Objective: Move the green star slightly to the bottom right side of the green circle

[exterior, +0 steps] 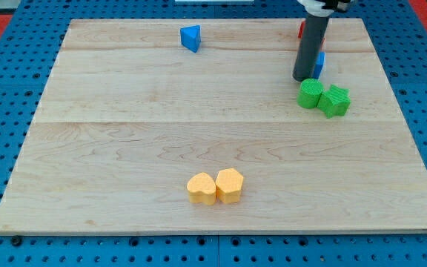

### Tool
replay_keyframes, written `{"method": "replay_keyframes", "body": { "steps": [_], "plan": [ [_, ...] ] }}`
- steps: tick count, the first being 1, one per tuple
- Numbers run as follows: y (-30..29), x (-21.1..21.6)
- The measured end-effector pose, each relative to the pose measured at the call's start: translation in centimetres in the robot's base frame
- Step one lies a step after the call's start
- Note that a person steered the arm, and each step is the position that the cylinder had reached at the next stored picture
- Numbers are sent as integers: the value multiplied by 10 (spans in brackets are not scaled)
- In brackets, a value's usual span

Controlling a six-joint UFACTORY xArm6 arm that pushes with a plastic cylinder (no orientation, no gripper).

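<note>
The green circle lies at the view's right, touching the green star, which sits just to its right and slightly lower. My tip rests on the board just above the green circle, at its upper left edge. The rod rises from there to the view's top.
A blue block and a red block sit partly hidden behind the rod. A blue triangle lies near the top centre. A yellow heart and a yellow hexagon touch each other near the bottom centre.
</note>
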State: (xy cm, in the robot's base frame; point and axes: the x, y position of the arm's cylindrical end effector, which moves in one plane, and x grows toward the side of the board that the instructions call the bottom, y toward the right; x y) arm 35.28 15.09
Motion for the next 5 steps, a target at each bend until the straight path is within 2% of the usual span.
{"method": "replay_keyframes", "body": {
  "steps": [2, 4, 5],
  "plan": [
    [12, 13],
    [72, 13],
    [76, 23]
  ]
}}
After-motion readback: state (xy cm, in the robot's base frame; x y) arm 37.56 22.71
